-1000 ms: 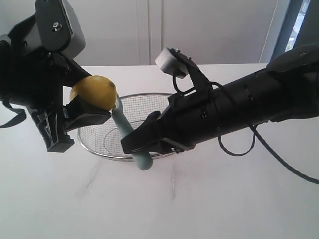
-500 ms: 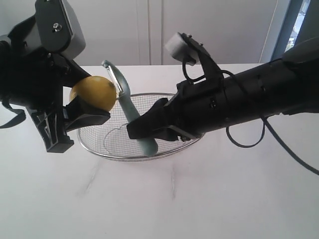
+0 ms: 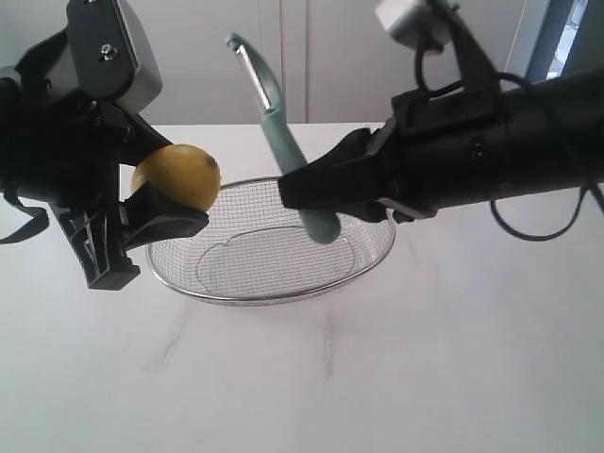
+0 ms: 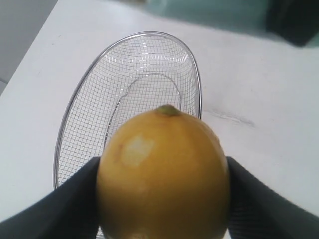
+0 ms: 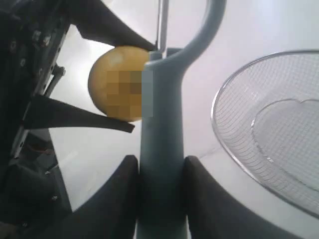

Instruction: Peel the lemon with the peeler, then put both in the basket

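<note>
My left gripper (image 3: 168,193) is shut on the yellow lemon (image 3: 177,176), holding it in the air over the left end of the wire basket (image 3: 370,257). In the left wrist view the lemon (image 4: 163,174) fills the space between both black fingers, with the basket (image 4: 62,134) below it. My right gripper (image 3: 300,200) is shut on the handle of the pale teal peeler (image 3: 283,142), which stands tilted above the basket, blade end up, well apart from the lemon. In the right wrist view the peeler handle (image 5: 160,149) runs between the fingers, with the lemon (image 5: 115,82) beyond it.
The basket rests on a white tabletop (image 3: 425,377). A pale wall and cabinet doors (image 3: 283,57) stand behind the table. Black cables (image 3: 528,231) hang from the right arm over the table.
My right gripper has lifted the peeler up and to the right, away from the lemon, from beside the fruit to high above the basket. The left gripper and lemon have stayed still.
</note>
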Controlling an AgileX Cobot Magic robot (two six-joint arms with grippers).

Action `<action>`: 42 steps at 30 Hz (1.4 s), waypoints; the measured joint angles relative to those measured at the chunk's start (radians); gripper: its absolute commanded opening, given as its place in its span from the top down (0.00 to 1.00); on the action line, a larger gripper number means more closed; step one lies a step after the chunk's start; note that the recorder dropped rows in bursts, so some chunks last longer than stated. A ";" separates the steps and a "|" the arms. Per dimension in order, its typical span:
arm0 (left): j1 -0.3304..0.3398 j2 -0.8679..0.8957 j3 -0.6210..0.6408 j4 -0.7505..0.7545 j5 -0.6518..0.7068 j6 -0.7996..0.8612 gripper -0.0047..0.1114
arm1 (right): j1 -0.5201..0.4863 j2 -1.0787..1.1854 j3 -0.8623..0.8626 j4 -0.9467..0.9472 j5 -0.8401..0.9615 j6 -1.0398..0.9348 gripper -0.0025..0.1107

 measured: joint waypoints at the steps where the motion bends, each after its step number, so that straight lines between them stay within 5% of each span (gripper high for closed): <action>1: 0.000 0.000 0.000 0.000 0.000 0.000 0.96 | -0.006 -0.016 0.000 -0.011 -0.012 0.007 0.98; 18: 0.000 0.000 0.000 0.002 0.000 0.000 0.96 | -0.025 0.039 0.000 -0.197 -0.001 0.158 0.98; 42: 0.000 0.000 0.000 0.002 0.000 0.000 0.96 | 0.095 0.217 0.000 -0.007 0.040 0.050 0.98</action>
